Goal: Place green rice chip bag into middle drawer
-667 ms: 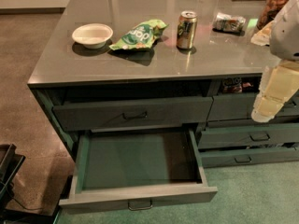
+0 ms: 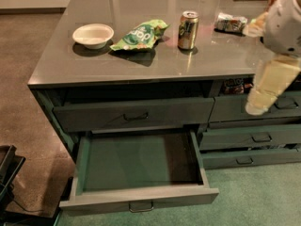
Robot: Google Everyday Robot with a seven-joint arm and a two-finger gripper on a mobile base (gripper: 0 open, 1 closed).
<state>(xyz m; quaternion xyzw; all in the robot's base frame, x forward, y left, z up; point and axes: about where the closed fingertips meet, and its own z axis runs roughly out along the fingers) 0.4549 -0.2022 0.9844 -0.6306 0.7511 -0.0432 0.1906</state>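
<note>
Claw point(image 2: 263, 93) at worktop point(image 2: 141, 66) right edge, open and empty, green rice chip bag point(image 2: 139, 35) mid-worktop beside white bowl point(image 2: 93, 35), middle drawer point(image 2: 141, 197) pulled open below front edge.

One end effector point(image 2: 257, 105) hung at the counter point(image 2: 141, 65) edge. To its left sat one bowl point(image 2: 93, 35), one green rice chip bag point(image 2: 139, 35), one can point(image 2: 188, 30) and one silvery packet point(image 2: 230, 22). Two wide ones lower left: upper drawer point(image 2: 134, 116), middle drawer point(image 2: 138, 197). Three narrower drawers point(image 2: 254, 136) behind it.

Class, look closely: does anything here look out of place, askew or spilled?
Nothing spilled or damaged. The middle drawer stands pulled wide open, while the chip bag lies crumpled on the counter between bowl and can. The hand hangs at the right, touching neither.
</note>
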